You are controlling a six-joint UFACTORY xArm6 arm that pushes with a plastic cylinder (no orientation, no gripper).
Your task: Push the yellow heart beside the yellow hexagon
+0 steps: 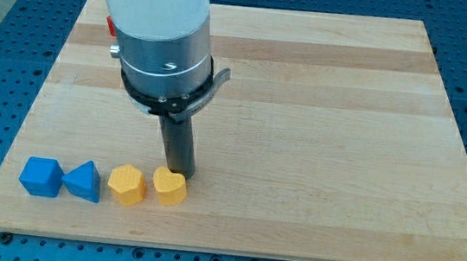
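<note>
My tip [180, 175] is resting on the wooden bench [319, 140] just above the yellow heart [170, 186], touching or nearly touching its upper edge. There is no hand on this arm, only the straight dark rod. The yellow heart is sitting just beside the yellow hexagon [127, 184], on its right in the view. Further left, a blue triangular block [83, 181] and a blue cube [42, 176] are continuing the row near the bench's bottom edge. A red block [111, 24] is peeking out behind the arm at the view's top left.

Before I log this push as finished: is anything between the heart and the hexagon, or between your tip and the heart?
Nothing visible. The heart sits just right of the hexagon, only a narrow gap between. My tip is at the heart's top edge, no block between.
</note>
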